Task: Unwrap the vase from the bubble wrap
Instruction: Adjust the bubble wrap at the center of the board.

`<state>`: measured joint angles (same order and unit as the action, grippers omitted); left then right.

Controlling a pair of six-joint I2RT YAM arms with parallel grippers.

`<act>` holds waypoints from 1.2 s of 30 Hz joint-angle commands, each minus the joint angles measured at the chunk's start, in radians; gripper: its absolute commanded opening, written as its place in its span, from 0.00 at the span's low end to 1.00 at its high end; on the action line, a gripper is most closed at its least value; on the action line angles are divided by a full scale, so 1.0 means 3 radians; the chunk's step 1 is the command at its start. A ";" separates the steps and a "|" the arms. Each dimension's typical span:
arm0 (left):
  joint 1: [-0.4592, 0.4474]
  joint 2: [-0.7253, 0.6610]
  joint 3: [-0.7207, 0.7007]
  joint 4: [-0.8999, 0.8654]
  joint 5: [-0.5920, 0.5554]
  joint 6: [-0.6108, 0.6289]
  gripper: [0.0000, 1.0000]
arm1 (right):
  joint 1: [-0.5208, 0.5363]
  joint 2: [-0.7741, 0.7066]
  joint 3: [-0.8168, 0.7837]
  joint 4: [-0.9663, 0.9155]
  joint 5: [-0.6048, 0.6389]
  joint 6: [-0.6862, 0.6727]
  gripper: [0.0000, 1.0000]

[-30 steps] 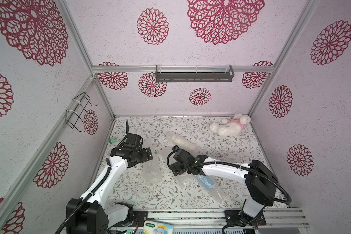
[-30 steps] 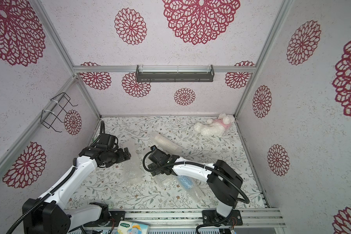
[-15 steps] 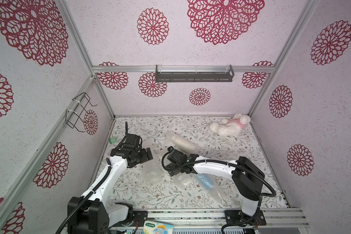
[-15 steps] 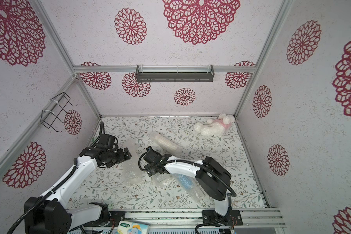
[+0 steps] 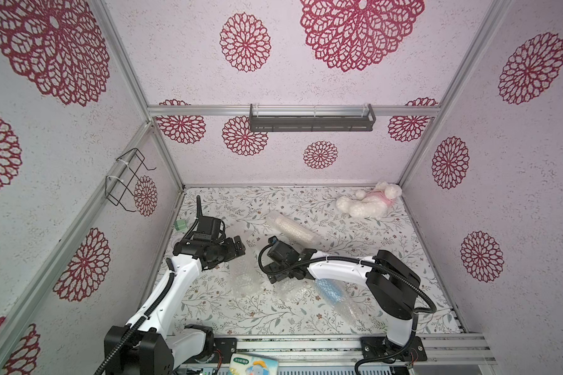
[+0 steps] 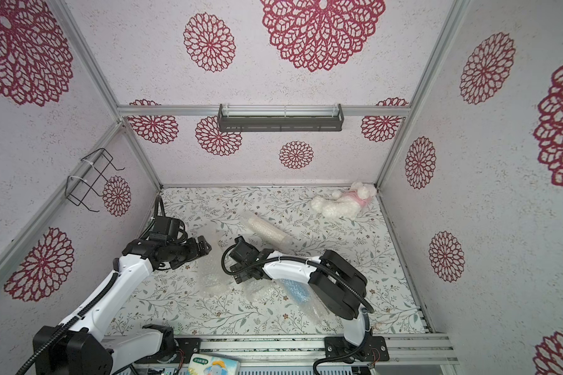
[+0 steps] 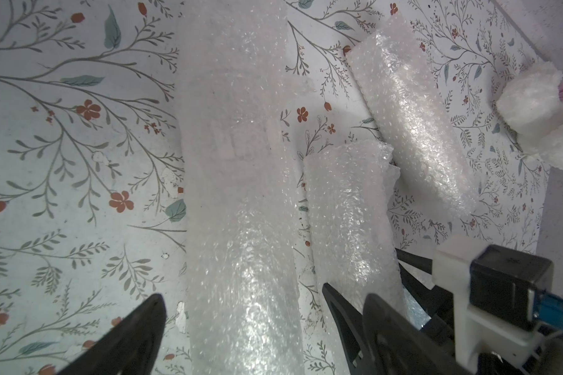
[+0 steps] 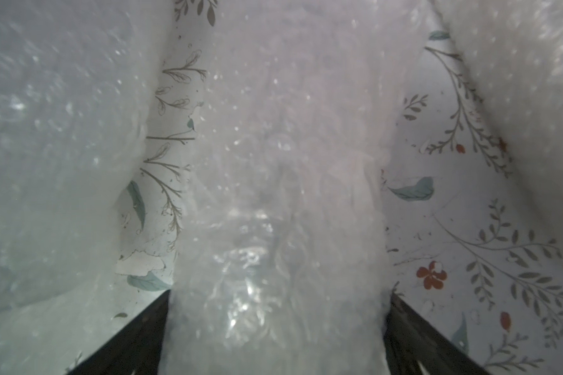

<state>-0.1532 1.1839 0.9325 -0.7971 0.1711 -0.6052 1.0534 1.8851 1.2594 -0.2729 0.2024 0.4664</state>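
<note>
The right gripper [image 8: 280, 292] is straddling a crinkly fold of clear, colourless bubble wrap [image 8: 273, 162] on the floral-patterned table [image 8: 468, 253], jaws spread wide and not pinching. The left gripper [image 7: 241, 290] is hovering agape. The blue cylindrical vase [image 5: 329, 290] is lying half-swathed beneath the right forearm. Next, probably, comes closing on that fold and peeling it away.

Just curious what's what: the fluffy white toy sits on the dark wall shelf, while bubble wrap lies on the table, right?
Not quite: in both top views the fluffy white toy lies on the table, in its far corner, not on the dark wall shelf. The bubble wrap does lie there.
</note>
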 commanded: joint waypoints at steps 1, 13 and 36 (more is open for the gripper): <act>0.0015 -0.0073 -0.0030 0.0101 0.0033 -0.0062 0.97 | -0.0024 -0.0226 -0.0169 0.0246 -0.0086 0.0280 0.95; -0.0185 0.0015 -0.0012 0.0250 0.0185 -0.0307 0.97 | -0.0046 -0.0590 -0.0660 0.1211 -0.0424 0.0604 0.94; -0.0849 0.0533 0.0147 0.0626 0.0163 -0.0566 0.97 | -0.0536 -0.2134 -0.1183 -0.0625 0.0127 -0.0434 0.97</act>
<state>-0.3889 1.3201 0.9512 -0.6453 0.2150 -0.7525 0.8879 1.2560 0.8970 -0.2314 0.2157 0.4068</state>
